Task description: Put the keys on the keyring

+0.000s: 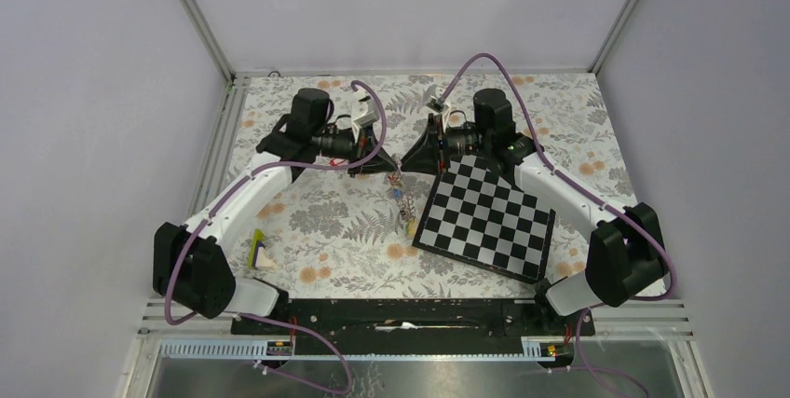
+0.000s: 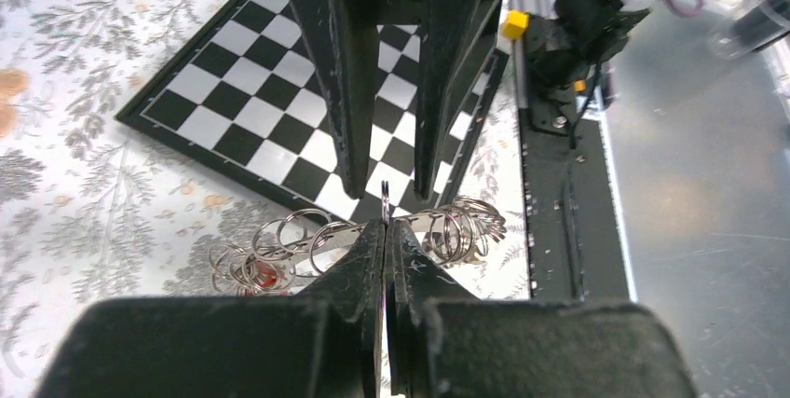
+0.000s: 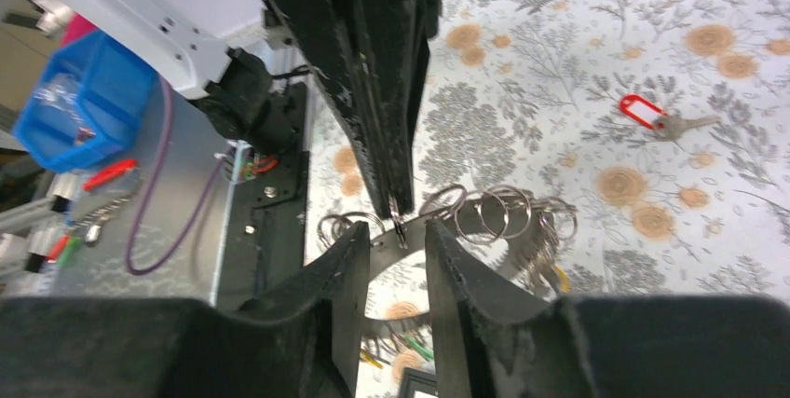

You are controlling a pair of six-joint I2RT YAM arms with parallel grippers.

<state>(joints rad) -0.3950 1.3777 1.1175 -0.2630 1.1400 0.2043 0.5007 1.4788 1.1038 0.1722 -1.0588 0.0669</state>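
Both grippers meet above the middle of the table. The keyring (image 2: 421, 219) is a silver flat band held in the air, with several small split rings threaded on it. My left gripper (image 2: 385, 228) is shut on the keyring, fingertips pressed together. Keys (image 1: 402, 200) hang from the band, one with a red head (image 2: 265, 275), one yellow (image 3: 557, 277). My right gripper (image 3: 396, 230) is open, a finger on either side of the keyring (image 3: 484, 235) without clamping it. In the top view the left gripper (image 1: 384, 167) and right gripper (image 1: 410, 163) face each other.
A chessboard (image 1: 484, 216) lies tilted right of centre, just below the grippers. A loose key with a red tag (image 3: 643, 111) lies on the floral cloth. A yellow-green and pale object lies near the left arm's base. The black base rail (image 1: 401, 314) runs along the near edge.
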